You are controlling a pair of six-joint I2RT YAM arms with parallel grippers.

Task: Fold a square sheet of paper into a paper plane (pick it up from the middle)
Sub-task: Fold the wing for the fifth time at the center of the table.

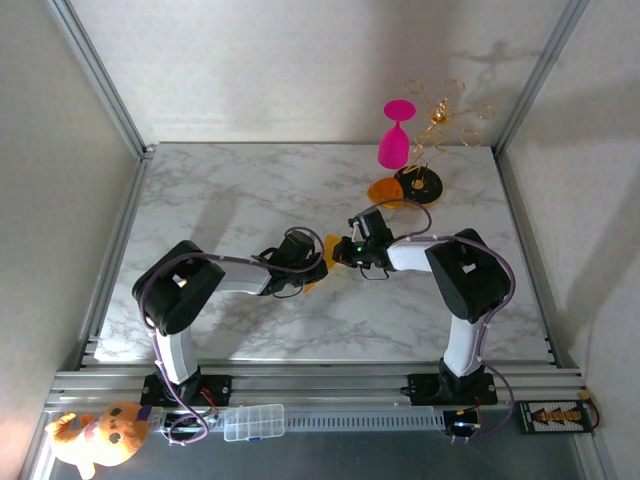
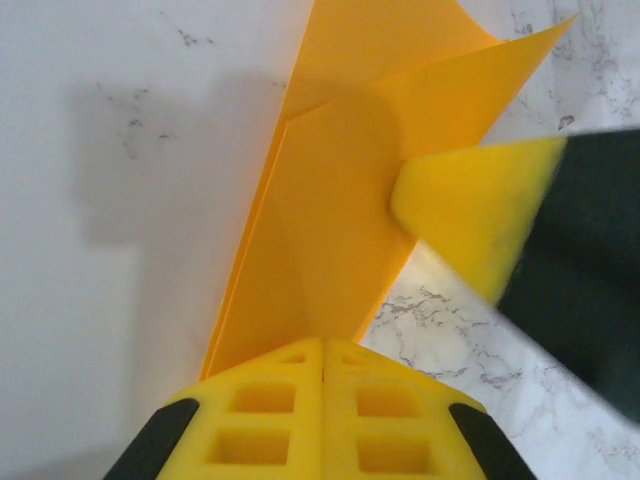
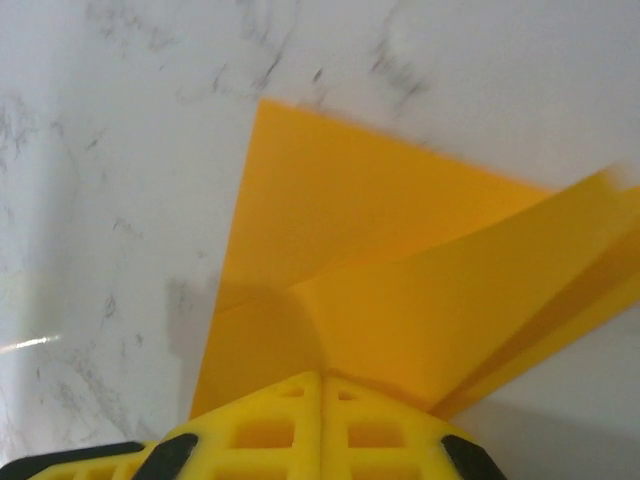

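Left pincer (image 2: 322, 348) on creased paper (image 2: 330, 200), lengthwise ahead

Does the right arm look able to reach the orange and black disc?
Probably yes: open table lies between the disc and the right tool, though that tool is shut on the paper.

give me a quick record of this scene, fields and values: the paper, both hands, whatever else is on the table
paper: yellow-orange sheet, partly folded, creased flaps, on the marble table
left hand: shut, tips at the sheet's edge
right hand: shut, tips at a raised fold
grip: pinching or pressing, cannot tell
far right corner: pink goblet, orange-and-black disc, gold wire stand
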